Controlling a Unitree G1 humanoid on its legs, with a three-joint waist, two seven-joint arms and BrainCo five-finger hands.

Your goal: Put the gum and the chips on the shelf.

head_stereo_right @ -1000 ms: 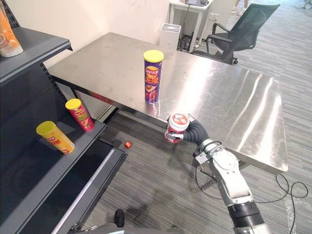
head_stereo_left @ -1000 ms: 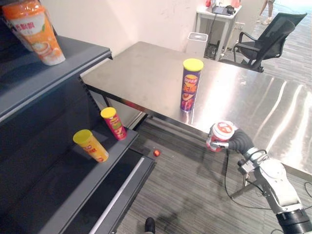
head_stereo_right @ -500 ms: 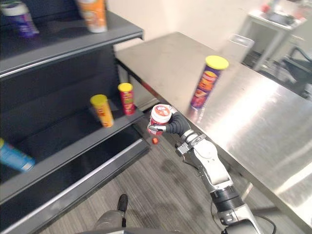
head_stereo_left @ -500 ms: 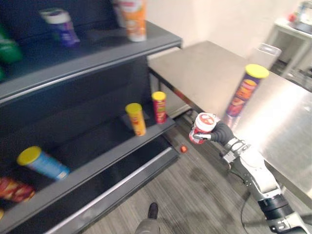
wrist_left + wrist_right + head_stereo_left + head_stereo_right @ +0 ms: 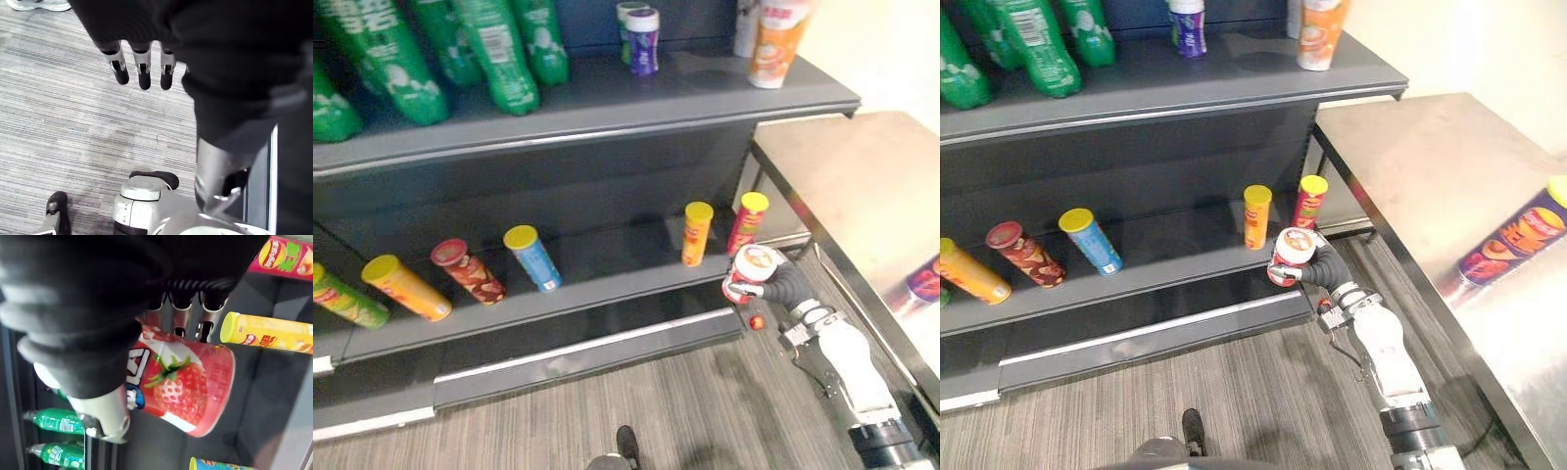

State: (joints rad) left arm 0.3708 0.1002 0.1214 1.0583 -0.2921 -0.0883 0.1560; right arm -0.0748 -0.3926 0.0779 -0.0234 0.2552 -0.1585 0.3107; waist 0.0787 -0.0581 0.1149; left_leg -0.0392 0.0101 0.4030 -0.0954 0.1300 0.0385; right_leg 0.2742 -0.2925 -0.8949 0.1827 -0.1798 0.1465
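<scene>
Down by the grey striped floor (image 5: 63, 127), the left hand (image 5: 143, 73) hangs with its fingers straight, holding nothing and touching nothing.

Ahead and to the right, the right hand (image 5: 1320, 266) is clamped on the gum tub (image 5: 751, 272), a red and white tub with a strawberry printed on its side. Its fingers (image 5: 181, 316) curl over the wall of the tub. The tub is held in the air, clear of the floor, just in front of the right end of the lower shelf (image 5: 607, 269) and not resting on it. A small red ball (image 5: 757, 321) lies on the floor just below the tub.

Behind the tub, at that end of the lower shelf, an orange can (image 5: 697, 233) with a yellow lid stands beside a red can (image 5: 746, 223) with a yellow lid. Farther left along the same shelf come a blue can (image 5: 532, 258), a dark red can (image 5: 467, 271), a yellow can (image 5: 406, 287) and a green can (image 5: 347, 299) at the edge of the view.

To the right of the shelf, the chips can (image 5: 1518, 238), purple with a yellow lid, is on the steel tabletop (image 5: 1410, 166), well apart from the right hand.

Farthest up, the upper shelf (image 5: 636, 93) carries green bottles (image 5: 494, 49), a small purple tub (image 5: 642, 39) and an orange cup (image 5: 773, 39) near its right end.
</scene>
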